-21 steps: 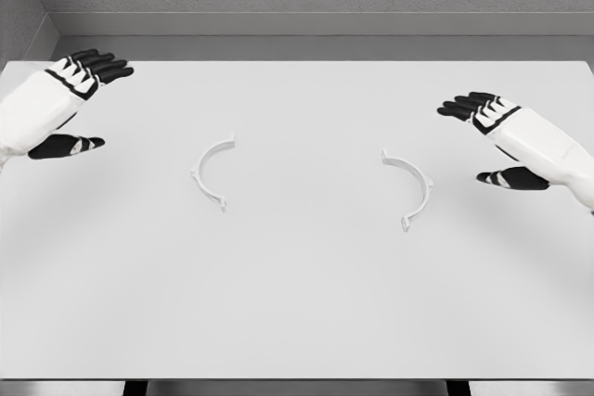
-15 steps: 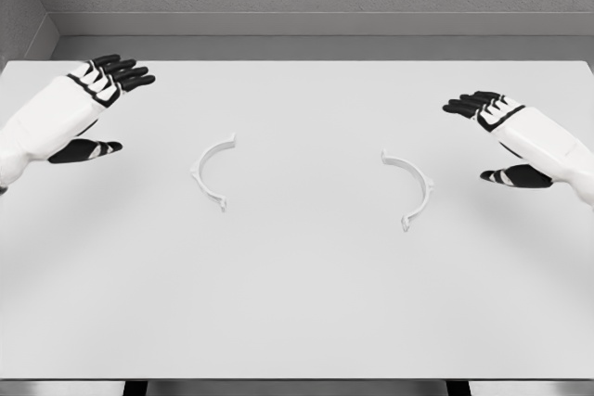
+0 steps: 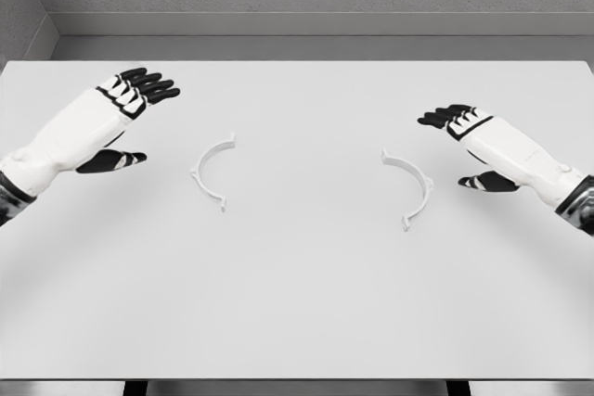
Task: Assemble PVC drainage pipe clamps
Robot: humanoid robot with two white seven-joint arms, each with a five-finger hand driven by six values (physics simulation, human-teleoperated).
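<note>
Two white half-ring pipe clamp pieces lie flat on the white table (image 3: 297, 303). The left clamp half (image 3: 210, 172) curves with its opening to the right. Its mate, the right clamp half (image 3: 412, 187), opens to the left. My left hand (image 3: 130, 122) hovers to the left of the left half, fingers spread and holding nothing. My right hand (image 3: 464, 146) hovers just right of the right half, also open and empty. Neither hand touches a clamp piece.
The table's far edge (image 3: 297, 61) stops short of a grey wall behind. Its front edge (image 3: 297, 379) runs along the bottom of the view.
Both hands have moved inward toward the clamp halves: the left hand to the right and slightly down, the right hand to the left. The clamp halves have not moved.
</note>
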